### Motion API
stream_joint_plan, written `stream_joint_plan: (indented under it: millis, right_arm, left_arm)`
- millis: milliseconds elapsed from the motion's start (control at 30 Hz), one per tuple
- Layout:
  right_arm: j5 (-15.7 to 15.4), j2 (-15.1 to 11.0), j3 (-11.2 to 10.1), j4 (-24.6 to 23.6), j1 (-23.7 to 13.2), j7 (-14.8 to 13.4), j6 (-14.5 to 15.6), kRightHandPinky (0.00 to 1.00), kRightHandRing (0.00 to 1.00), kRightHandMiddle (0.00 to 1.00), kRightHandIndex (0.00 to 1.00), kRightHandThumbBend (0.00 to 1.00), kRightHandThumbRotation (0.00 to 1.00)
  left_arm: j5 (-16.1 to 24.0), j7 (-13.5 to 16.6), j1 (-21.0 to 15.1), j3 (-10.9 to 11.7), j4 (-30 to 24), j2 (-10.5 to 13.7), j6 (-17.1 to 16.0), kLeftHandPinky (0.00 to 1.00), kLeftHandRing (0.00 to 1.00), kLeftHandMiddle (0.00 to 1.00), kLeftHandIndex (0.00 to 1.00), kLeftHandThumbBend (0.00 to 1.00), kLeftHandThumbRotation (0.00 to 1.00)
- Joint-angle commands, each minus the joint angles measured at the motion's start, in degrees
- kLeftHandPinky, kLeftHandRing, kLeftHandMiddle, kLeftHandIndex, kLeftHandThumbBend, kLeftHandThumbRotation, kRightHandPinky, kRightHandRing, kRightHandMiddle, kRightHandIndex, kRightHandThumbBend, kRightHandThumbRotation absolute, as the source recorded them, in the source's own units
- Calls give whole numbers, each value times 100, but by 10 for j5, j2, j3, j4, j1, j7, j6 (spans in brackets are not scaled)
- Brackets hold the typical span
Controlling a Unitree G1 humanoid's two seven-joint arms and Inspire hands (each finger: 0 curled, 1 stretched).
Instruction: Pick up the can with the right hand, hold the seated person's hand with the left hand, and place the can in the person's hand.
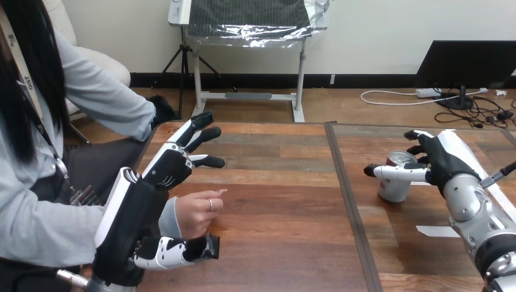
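A silver can (392,185) with a red top stands on the right half of the table. My right hand (443,163) is at its right side: the thumb (389,172) lies across the can's near side just under the rim, and curled fingers (417,149) sit at its far side. My left hand (163,171) is at the table's left edge, its fingers (198,135) straight and pointing away. The person's hand (196,212) rests loosely closed on the table between those fingers and my left thumb (182,250), close against my palm, with nothing curled round it.
A dark seam (347,201) splits the wooden table (280,207) into two halves. A white strip of tape (437,231) lies near my right forearm. The person sits at the left, a grey sleeve (36,225) along the table's edge.
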Motion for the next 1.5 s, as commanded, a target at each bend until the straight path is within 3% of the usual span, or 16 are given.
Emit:
stream_joint_plan:
  millis: [0, 633, 1033, 1333, 1467]
  right_arm:
    - [-4, 10, 5, -2, -25, -1, -2, 64, 76, 78, 90, 100, 44]
    - [-3, 16, 6, -1, -14, 4, -12, 59, 71, 72, 90, 100, 41]
    - [1, 18, 1, -2, -13, 11, -11, 46, 53, 54, 90, 100, 38]
    - [5, 21, -2, -3, -14, 14, -7, 41, 51, 54, 89, 100, 37]
    - [5, 22, -2, -3, -13, 13, -7, 47, 61, 63, 88, 100, 37]
  left_arm:
    - [1, 7, -20, 0, -21, 3, -9, 69, 87, 93, 90, 100, 67]
    - [-15, 1, -7, -10, -37, 8, 3, 69, 88, 93, 91, 100, 64]
    - [-28, -7, 2, -16, -50, 11, 16, 70, 88, 93, 90, 100, 62]
    - [-37, -12, 4, -15, -52, 8, 16, 71, 89, 93, 90, 100, 61]
    - [-37, -15, 1, -15, -48, 9, 13, 71, 88, 93, 90, 100, 61]
